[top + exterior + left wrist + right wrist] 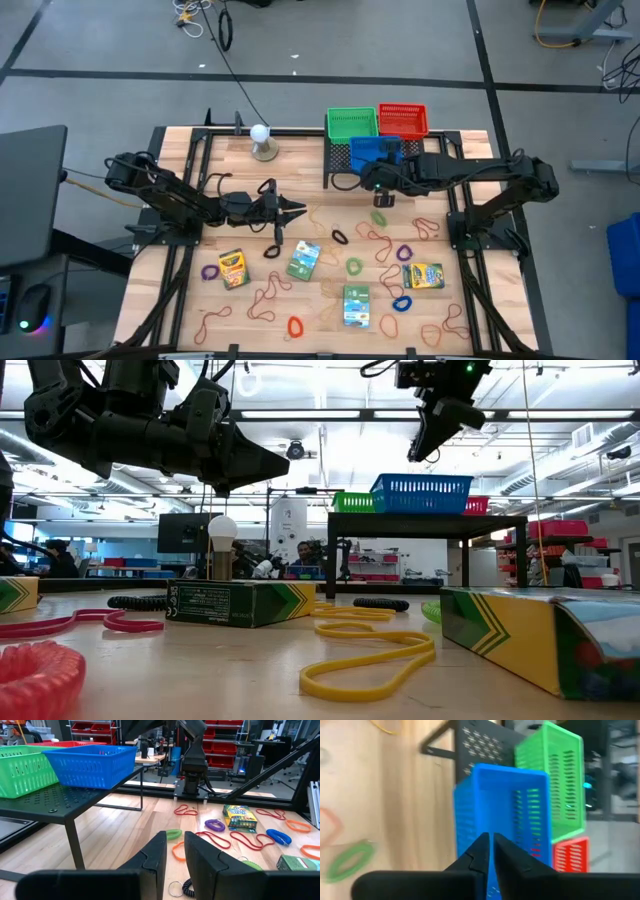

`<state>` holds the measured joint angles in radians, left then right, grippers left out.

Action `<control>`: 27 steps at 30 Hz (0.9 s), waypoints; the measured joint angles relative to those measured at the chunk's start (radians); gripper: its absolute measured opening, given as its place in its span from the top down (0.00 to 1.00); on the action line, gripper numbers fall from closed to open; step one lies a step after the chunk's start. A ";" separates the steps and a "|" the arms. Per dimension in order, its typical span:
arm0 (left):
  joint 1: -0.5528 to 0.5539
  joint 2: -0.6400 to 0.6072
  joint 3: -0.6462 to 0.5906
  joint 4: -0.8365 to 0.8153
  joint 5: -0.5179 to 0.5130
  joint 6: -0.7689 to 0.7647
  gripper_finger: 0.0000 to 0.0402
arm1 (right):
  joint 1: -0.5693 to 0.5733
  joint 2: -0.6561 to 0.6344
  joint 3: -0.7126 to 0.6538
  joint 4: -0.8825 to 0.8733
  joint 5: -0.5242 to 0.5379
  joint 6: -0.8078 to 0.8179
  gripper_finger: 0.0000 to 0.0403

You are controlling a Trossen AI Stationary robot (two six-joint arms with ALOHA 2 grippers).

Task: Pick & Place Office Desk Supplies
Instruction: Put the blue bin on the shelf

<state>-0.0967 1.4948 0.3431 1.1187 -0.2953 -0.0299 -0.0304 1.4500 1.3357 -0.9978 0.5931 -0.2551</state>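
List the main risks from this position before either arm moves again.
1. The right gripper, fingers nearly together and apparently empty, hangs beside the blue basket on the black rack; a careless move might knock the basket.
2. The left gripper hovers well above the table, near a few rubber bands and loops; descending, it may snag one.

1. You have a white ball on a round stand [263,141] near the table's far edge.
2. Beside it stands a black mesh rack [342,160] carrying a green basket [352,124], a red basket [403,119] and a blue basket [372,150].
3. The wooden table [180,305] lies under everything.
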 joint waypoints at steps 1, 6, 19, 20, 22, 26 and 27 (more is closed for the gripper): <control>0.000 0.000 0.000 0.000 0.000 0.000 0.82 | 0.000 -0.006 0.000 0.004 -0.026 0.002 0.95; 0.000 0.000 0.000 0.000 0.000 0.000 0.82 | -0.002 -0.024 0.000 0.054 -0.171 0.022 0.99; 0.000 0.000 0.000 0.000 0.000 0.000 0.82 | -0.067 -0.025 -0.002 0.115 -0.395 0.040 0.99; 0.000 0.000 0.000 0.000 0.000 0.000 0.82 | -0.071 -0.024 -0.002 0.122 -0.409 0.039 0.99; 0.000 0.000 0.000 0.000 0.000 0.000 0.82 | -0.076 -0.024 -0.003 0.122 -0.414 0.037 0.99; 0.000 0.000 0.000 0.000 0.000 0.000 0.82 | -0.081 -0.024 -0.007 0.121 -0.425 0.043 0.99; 0.000 0.000 0.000 0.000 0.000 0.000 0.82 | -0.084 -0.024 -0.020 0.139 -0.434 0.038 0.99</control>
<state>-0.0963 1.4948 0.3431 1.1183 -0.2955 -0.0296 -0.1148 1.4258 1.3162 -0.8588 0.1593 -0.2166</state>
